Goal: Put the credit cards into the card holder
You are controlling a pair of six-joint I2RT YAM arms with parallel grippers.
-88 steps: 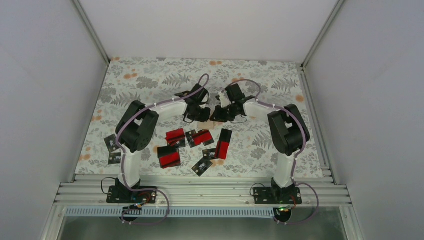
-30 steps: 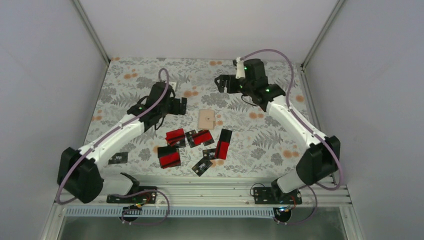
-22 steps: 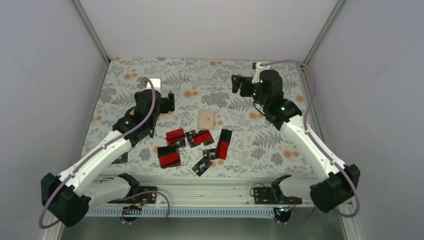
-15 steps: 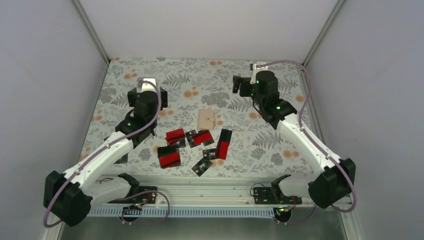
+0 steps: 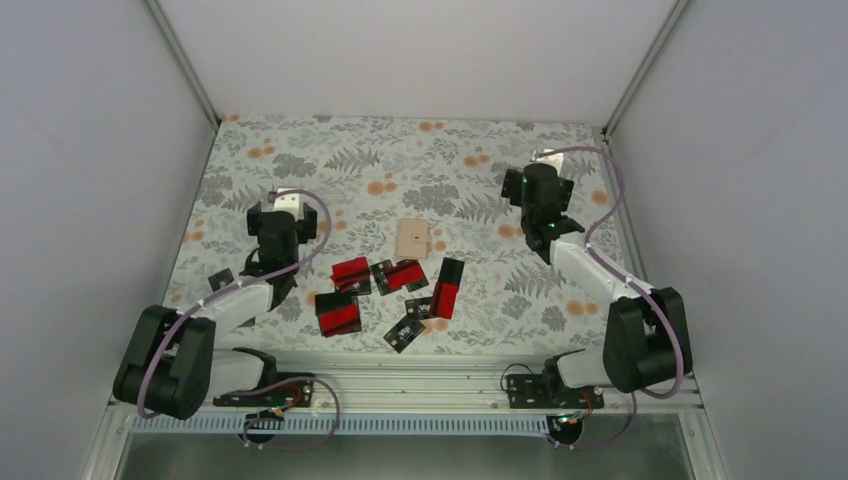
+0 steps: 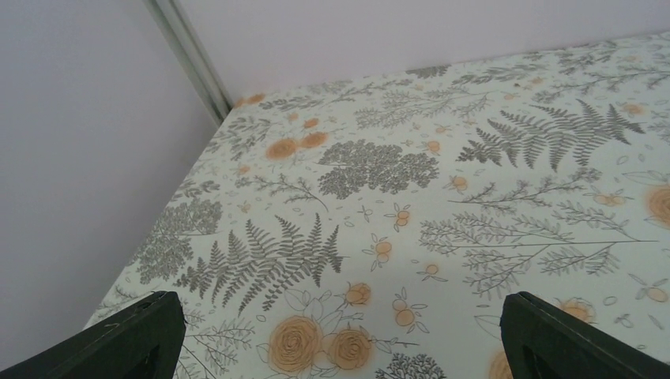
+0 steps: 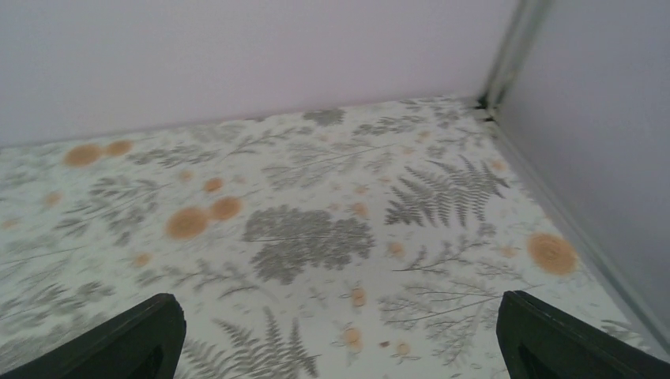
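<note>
Looking through both wrist cameras, I see the left gripper point(image 6: 340, 347) and right gripper point(image 7: 336, 339) spread wide, holding nothing, above the floral table point(image 5: 330, 150). The card holder point(image 5: 412, 239) lies closed mid-table between the arms. The credit cards point(image 5: 402, 274) lie scattered just nearer the bases.

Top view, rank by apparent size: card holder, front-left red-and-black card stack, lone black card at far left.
1. red-and-black card stack
2. card holder
3. lone black card, clearly smallest
</note>
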